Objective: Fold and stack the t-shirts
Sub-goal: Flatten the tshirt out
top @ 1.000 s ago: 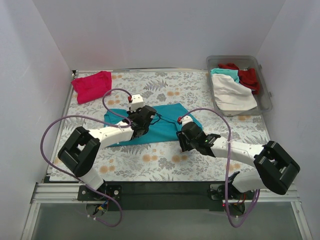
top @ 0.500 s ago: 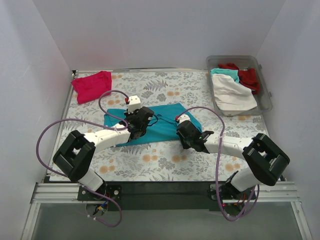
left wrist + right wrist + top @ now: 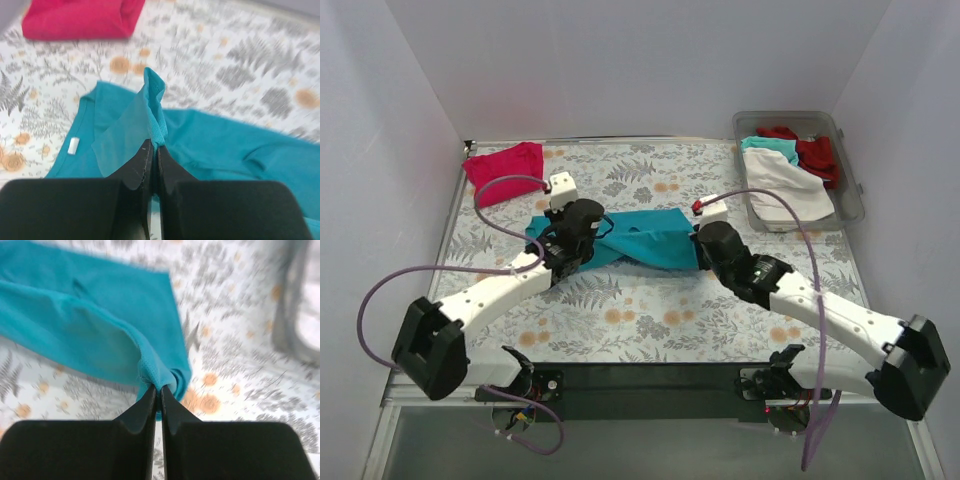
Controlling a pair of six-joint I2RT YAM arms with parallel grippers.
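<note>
My left fingers (image 3: 143, 165) and right fingers (image 3: 146, 409) each pinch an edge of the teal tee (image 3: 642, 238) over the counter (image 3: 650, 312). Both bites look thin; I reckon pulling apart could slip one out and skew the fold.

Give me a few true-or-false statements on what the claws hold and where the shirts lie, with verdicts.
1. The left claw and the right claw are each shut on the teal t-shirt. True.
2. The pink t-shirt lies in the bin. False: it lies at the far left corner of the table.
3. The bin holds clothes in white, teal and red. True.
4. The teal t-shirt is stacked on the pink t-shirt. False: they lie apart.
</note>
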